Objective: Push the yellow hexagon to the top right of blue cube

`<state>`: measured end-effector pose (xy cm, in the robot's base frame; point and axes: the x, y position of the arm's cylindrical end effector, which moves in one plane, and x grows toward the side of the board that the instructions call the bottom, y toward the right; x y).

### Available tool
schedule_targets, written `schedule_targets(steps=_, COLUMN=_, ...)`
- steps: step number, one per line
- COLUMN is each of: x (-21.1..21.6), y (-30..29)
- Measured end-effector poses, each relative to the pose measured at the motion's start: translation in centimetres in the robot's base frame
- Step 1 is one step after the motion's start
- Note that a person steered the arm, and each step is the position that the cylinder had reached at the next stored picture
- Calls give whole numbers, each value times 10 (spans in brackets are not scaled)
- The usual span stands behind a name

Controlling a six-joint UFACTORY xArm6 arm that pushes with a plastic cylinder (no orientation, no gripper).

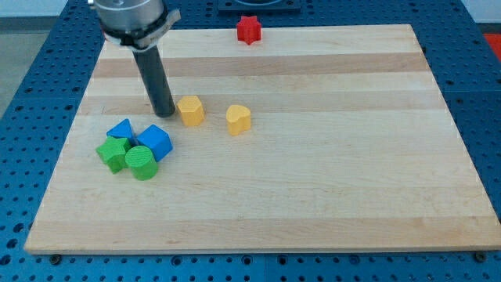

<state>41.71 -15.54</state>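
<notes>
Tip beside yellow hexagon on wooden board (313, 196).
My tip (163, 114), a bare rod gripping nothing, sits just at nine o'clock of the yellow hexagon (191, 110); blue cube (155, 142) between seven and eight o'clock.

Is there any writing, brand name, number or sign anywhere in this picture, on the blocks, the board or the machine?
None can be read. The wooden board, the blocks, such as the yellow hexagon, blue cube and red block, and the dark rod ending in my tip, just left of the yellow hexagon, all show plain surfaces. The grey mount at the view's top shows no legible marking.
</notes>
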Motion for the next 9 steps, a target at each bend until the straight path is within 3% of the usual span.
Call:
schedule_targets(steps=1, x=26, y=0)
schedule_targets(steps=4, x=-67, y=33)
schedule_targets(steps=6, x=-42, y=69)
schedule_targets(steps=9, x=-12, y=69)
